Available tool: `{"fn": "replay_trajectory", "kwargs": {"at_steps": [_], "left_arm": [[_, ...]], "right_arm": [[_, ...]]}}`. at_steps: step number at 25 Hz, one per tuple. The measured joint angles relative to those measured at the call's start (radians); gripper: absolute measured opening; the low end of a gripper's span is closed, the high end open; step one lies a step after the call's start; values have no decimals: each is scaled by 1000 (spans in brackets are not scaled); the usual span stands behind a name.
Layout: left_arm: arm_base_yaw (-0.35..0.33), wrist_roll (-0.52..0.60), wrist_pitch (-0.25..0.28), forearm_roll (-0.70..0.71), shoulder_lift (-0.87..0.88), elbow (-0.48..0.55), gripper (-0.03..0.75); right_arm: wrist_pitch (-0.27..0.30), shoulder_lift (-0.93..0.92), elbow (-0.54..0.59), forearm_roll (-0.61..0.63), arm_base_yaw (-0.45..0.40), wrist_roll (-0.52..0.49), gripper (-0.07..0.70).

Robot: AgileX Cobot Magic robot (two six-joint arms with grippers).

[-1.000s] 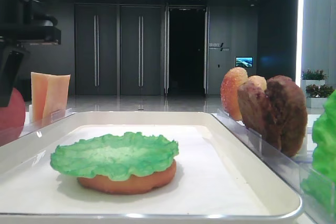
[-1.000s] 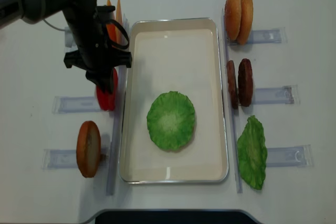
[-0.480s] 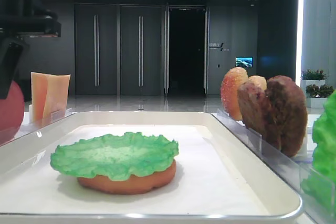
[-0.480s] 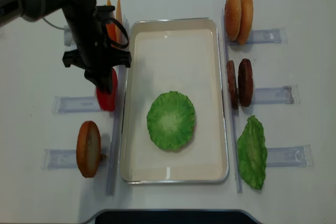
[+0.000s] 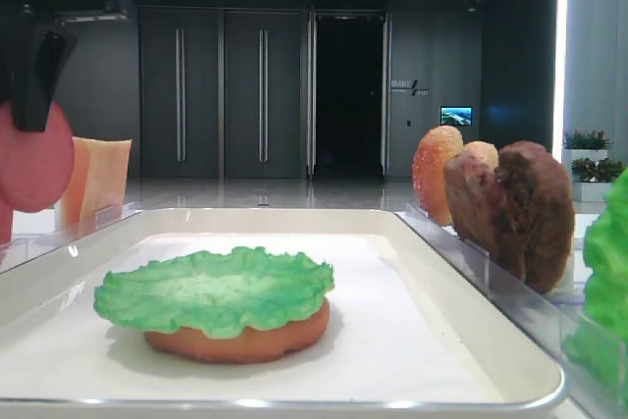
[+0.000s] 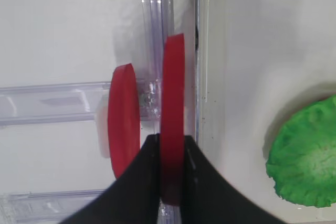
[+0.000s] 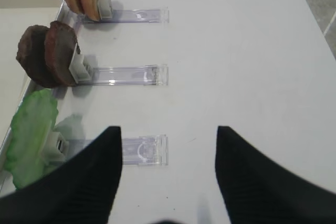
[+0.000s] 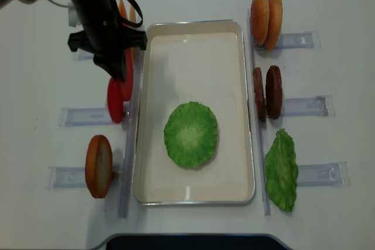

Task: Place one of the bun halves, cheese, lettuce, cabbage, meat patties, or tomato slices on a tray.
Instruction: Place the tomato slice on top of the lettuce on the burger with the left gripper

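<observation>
My left gripper (image 6: 171, 148) is shut on a red tomato slice (image 6: 172, 93), held on edge just above the tray's left rim (image 6: 200, 51). A second tomato slice (image 6: 124, 116) stands in its clear holder beside it. From overhead, the left gripper (image 8: 120, 69) hangs left of the white tray (image 8: 193, 23) with the held slice (image 8: 127, 80) clear of the other one (image 8: 115, 102). Inside the tray, lettuce (image 8: 190, 134) lies on a bun half (image 5: 245, 340). My right gripper (image 7: 168, 156) stands open over bare table with nothing between its fingers.
Cheese slices (image 8: 122, 10) stand behind the left arm and a bun half (image 8: 98, 165) stands at front left. Right of the tray are two bun halves (image 8: 266, 19), two meat patties (image 8: 268, 92) and a spare lettuce leaf (image 8: 282, 170), each in clear holders (image 7: 144, 150).
My left gripper has lifted the tomato slice up out of its holder and carried it a little toward the far end of the table. The right gripper has not visibly moved.
</observation>
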Motion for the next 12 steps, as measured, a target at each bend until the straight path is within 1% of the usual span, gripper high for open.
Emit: {"fn": "replay_trajectory", "kwargs": {"at_steps": [6,8,12], "left_arm": [[-1,-1,4,-41,-48,0,55],[-13,-4,5,-49,-62,0,55],[-56,-18,6,-80,-79,0,55]], "right_arm": [[0,0,0,0,0,0,408],[0,0,0,0,0,0,408],[0,0,0,0,0,0,408]]}}
